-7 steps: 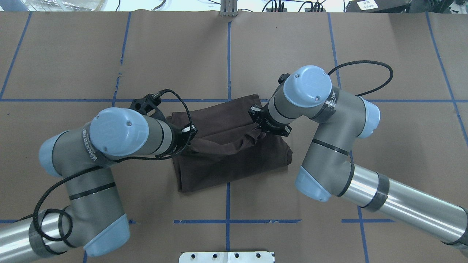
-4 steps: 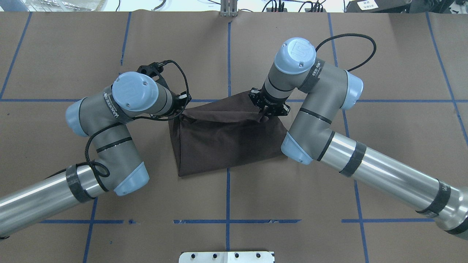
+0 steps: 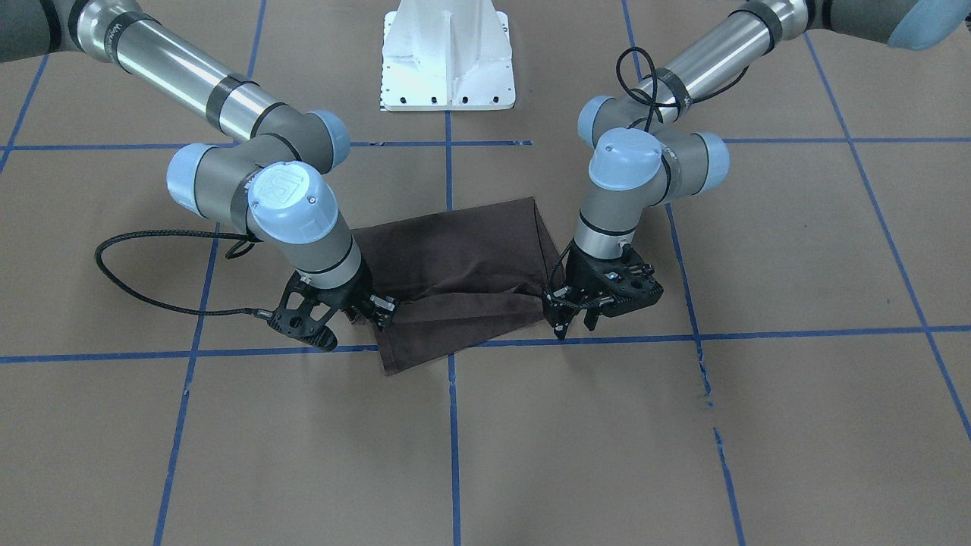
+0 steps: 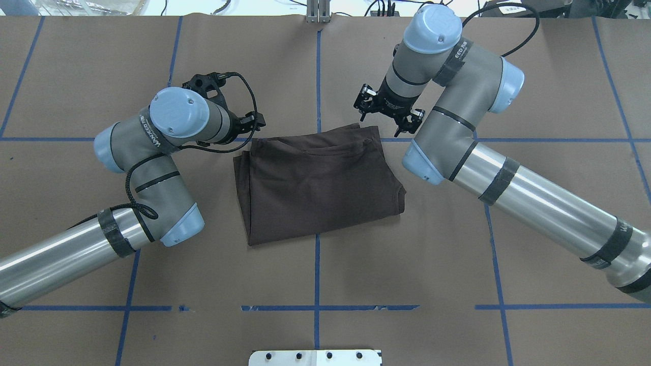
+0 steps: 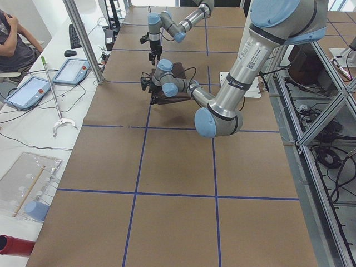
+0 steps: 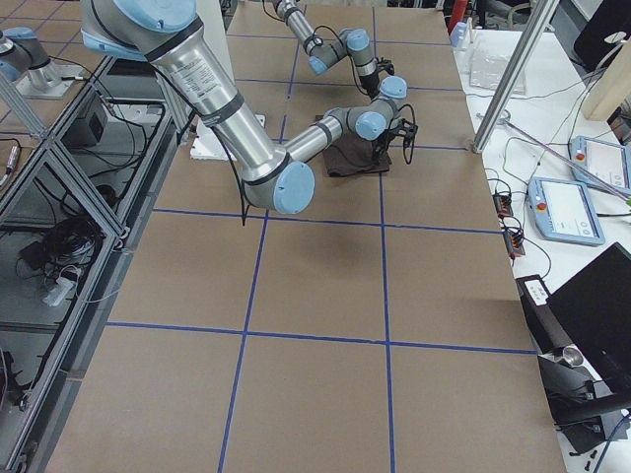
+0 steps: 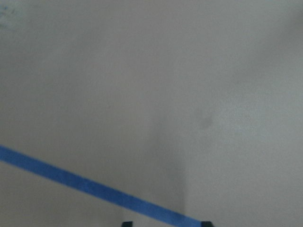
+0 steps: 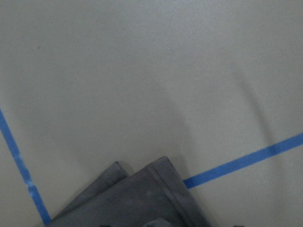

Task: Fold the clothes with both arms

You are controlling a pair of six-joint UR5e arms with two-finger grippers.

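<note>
The folded dark brown T-shirt (image 4: 318, 188) is laid flat at the middle of the counter (image 4: 315, 284). At its far corners, the left arm (image 4: 152, 168) has its jaws parted and empty. The jaws of the right arm (image 4: 457, 127) are open.

T-shirt (image 4: 318, 188) lower layers hidden under the top fold, only its corner inside the right wrist view's bottom edge, left wrist view blurred to table (image 7: 142, 71) and blue tape (image 7: 71, 177), left gripper (image 3: 573, 324) fingertips cut off there, left gripper and right gripper (image 3: 379, 312) too small to read in side views
</note>
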